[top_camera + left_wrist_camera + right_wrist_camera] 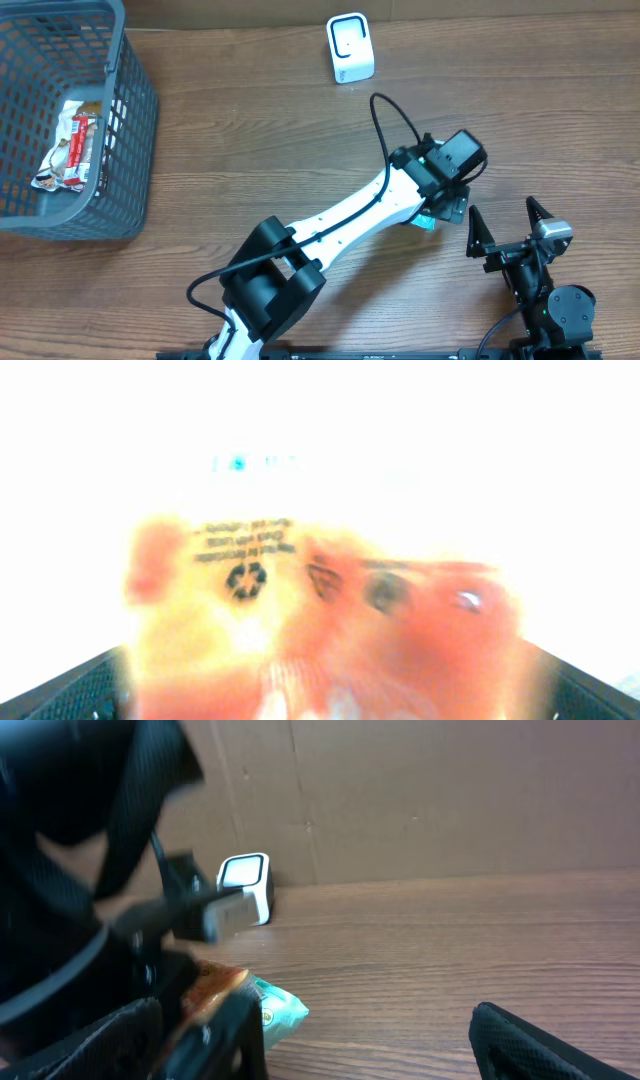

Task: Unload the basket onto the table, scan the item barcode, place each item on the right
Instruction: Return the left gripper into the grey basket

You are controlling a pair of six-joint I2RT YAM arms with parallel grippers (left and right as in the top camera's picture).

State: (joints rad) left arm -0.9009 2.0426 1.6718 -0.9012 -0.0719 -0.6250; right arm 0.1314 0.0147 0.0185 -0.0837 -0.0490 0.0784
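Overhead view alone is showing the grey basket (130,120) at the tabletop's (260,130) far-left corner, a wrapper (70,150) lying inside. The left arm (350,215) is reaching toward the middle-right of the table, its left claw (322,655) over the orange-and-teal packet (300,610). The left wrist view is showing only that packet as a close blur, so whether the claw is pinching it I cannot tell. The right claw (505,228) is standing spread just beside. The white scanner (350,48) is sitting near the far edge, also showing in the right wrist view.
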